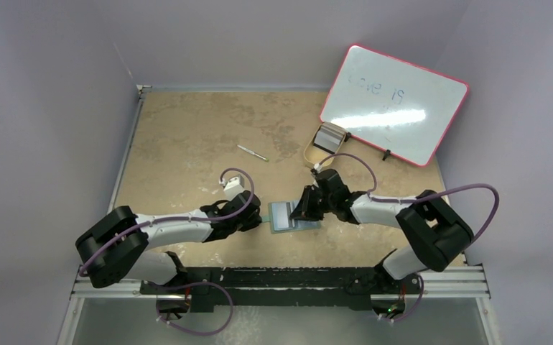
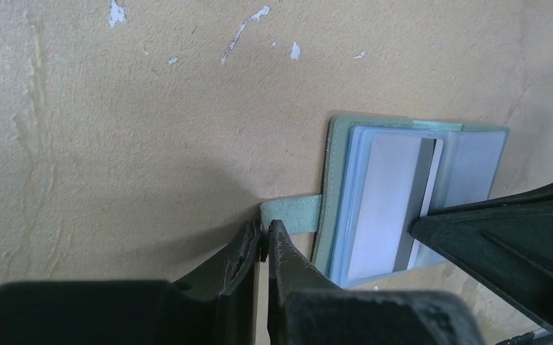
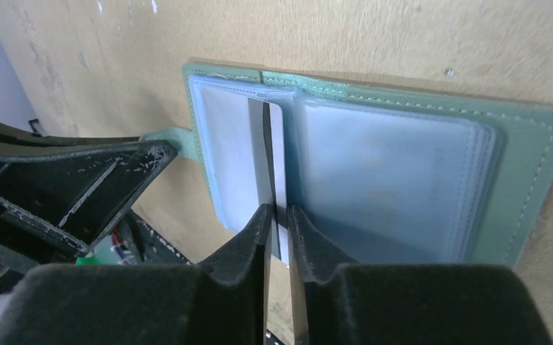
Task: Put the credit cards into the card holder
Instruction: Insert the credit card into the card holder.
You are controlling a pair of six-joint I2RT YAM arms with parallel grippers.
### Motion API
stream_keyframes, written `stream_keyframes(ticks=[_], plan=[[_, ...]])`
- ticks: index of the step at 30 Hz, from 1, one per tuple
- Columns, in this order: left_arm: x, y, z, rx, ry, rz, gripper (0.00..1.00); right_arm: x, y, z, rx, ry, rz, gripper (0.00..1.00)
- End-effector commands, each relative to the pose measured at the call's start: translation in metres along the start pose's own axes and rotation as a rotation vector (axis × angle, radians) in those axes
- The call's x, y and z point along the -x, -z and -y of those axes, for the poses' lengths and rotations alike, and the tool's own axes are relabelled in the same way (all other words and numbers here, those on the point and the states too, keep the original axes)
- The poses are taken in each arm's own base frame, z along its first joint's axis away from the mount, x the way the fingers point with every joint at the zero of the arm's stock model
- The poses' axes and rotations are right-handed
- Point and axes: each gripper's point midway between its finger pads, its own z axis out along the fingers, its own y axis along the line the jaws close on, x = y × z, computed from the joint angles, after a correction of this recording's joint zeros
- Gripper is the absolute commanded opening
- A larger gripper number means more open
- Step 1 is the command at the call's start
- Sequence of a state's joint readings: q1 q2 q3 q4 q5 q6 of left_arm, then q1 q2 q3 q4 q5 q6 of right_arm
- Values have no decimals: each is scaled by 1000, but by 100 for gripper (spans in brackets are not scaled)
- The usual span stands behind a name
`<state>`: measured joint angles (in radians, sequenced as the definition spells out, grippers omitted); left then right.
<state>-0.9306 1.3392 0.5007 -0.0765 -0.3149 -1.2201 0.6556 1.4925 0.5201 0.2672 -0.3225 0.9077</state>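
Note:
The card holder (image 1: 282, 214) lies open on the table, grey-green outside with pale blue pockets; it also shows in the left wrist view (image 2: 340, 158) and the right wrist view (image 3: 536, 165). My left gripper (image 1: 261, 219) (image 2: 263, 228) is shut on the tip of its strap tab (image 2: 295, 214). My right gripper (image 1: 304, 208) (image 3: 277, 212) is shut on one edge of a credit card (image 3: 274, 154) (image 2: 388, 201), white with a dark band. The card lies partly inside the left pocket. A stack of further credit cards (image 1: 330, 135) sits in the tray.
A beige oval tray (image 1: 309, 152) stands at the back right, beside a pink-edged whiteboard (image 1: 396, 100) that leans there. A thin pen (image 1: 253, 152) lies at mid-table. The right finger (image 2: 503, 237) crosses the left wrist view over the holder.

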Motion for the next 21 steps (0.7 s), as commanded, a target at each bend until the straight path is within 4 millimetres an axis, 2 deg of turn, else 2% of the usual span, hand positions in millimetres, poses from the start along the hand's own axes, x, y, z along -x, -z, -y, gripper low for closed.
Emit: stream_keyframes(ticks=[1,3,5,7,21], plan=[[8,-1,12,-13,16,27,5,14,6,-4,-54,76,33,20],[7,-1,11,-13,18,27,5,13,11,-3,-69,74,33,28],[7,-1,10,-11,16,26,5,18,14,-1,-90,86,55,32],[7,-1,9,-8,14,27,5,25,15,-4,-90,92,89,32],[9,0,10,-6,-9,33,5,20,2,-25,23,99,43,32]])
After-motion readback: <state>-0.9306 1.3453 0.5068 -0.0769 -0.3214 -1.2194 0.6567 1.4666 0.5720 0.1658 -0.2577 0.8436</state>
